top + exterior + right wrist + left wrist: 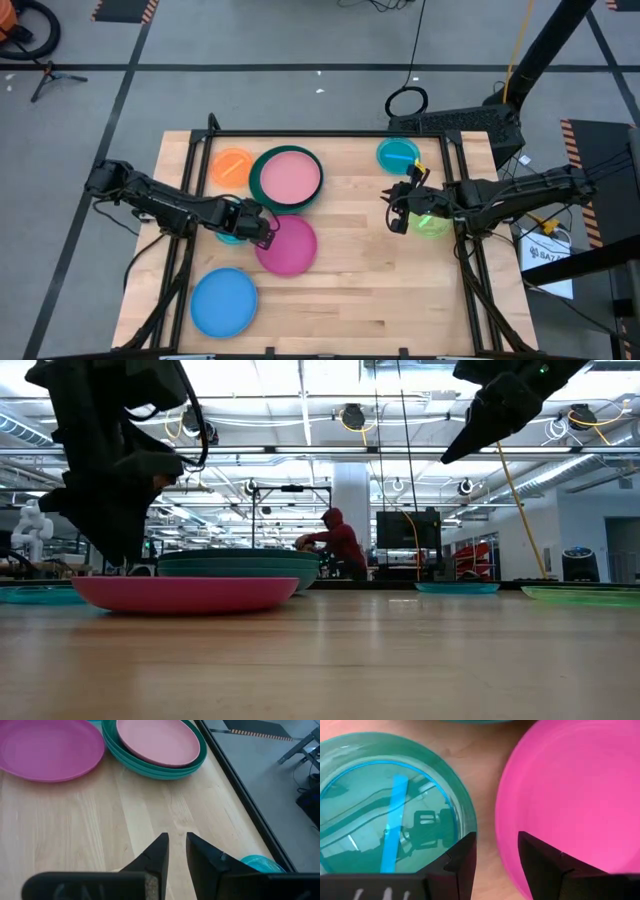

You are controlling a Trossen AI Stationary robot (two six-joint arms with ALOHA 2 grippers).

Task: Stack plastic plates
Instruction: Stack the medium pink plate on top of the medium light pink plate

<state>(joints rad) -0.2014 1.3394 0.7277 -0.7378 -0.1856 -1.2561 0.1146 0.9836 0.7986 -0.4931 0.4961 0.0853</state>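
My left gripper (262, 228) (497, 862) is open and low over the table. Its fingers stand on either side of the left rim of the magenta plate (288, 246) (570, 795), next to a cyan plate (230, 236) (390, 805). A pink plate (291, 175) (157, 740) lies in the stacked teal and dark green plates (258, 185) (150, 767). Orange (232, 165), blue (224, 302), a second cyan (397, 154) and lime (432, 224) plates lie flat on the table. My right gripper (398, 208) (177, 840) hangs raised over bare wood beside the lime plate, its fingers only narrowly apart and holding nothing. My left gripper points down with one finger (540, 862) over the magenta plate's inside and the other (465, 862) outside its rim (502, 845). I cannot tell whether either finger touches the plate. The plate lies flat on the table.
Bare wood (380, 290) takes up the table's middle and its near right part. A dark frame rail (330, 133) runs along the far edge. In the low view, a person in red (335, 545) is in the room well beyond the table.
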